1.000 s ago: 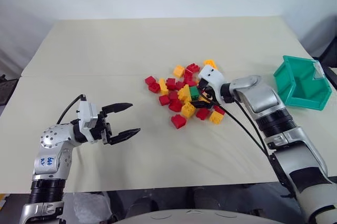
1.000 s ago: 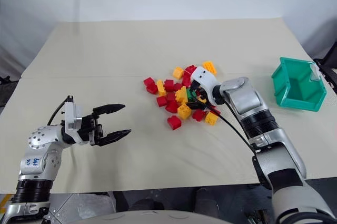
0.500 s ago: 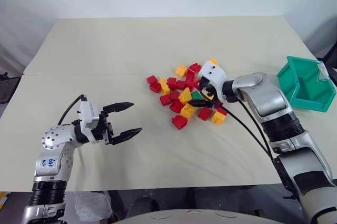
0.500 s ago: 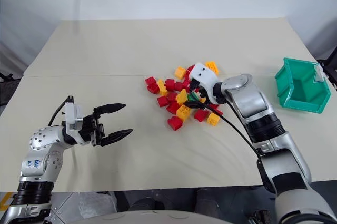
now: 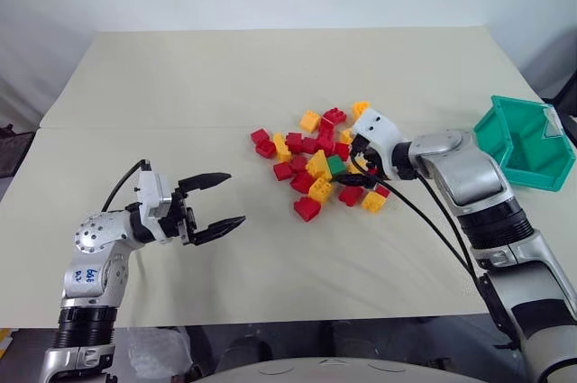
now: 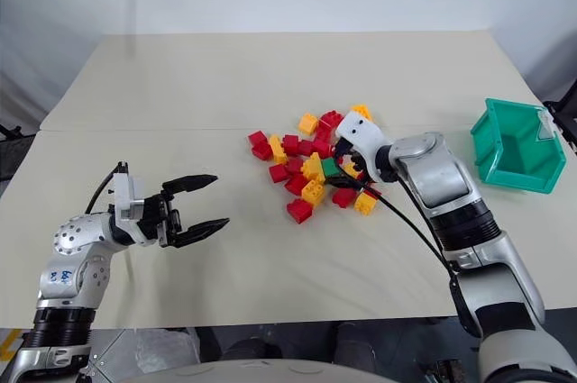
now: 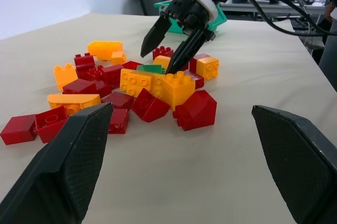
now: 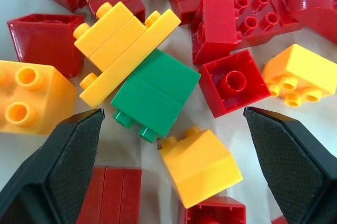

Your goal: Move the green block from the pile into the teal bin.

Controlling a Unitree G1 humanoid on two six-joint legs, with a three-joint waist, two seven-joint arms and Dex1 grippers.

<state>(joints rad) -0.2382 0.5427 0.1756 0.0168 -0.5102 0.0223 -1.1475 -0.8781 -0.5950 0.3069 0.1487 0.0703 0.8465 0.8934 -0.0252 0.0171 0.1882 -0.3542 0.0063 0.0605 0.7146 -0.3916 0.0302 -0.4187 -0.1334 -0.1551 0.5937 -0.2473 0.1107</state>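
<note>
Approaching stage: right gripper (image 6: 345,167) poised over the pile (image 5: 317,159), jaws wide, empty. Green block (image 8: 155,96) lies mid-pile, tucked beside a yellow brick (image 8: 124,47). Teal bin (image 6: 514,147) far right. Left gripper (image 5: 219,205) open, idle. Next: descend, straddle green, close.

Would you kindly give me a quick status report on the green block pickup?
Right gripper open, poised over the pile. Left gripper open, idle. Green block not gripped, on its side, yellow brick pressed against it. Teal bin off to the right.
</note>
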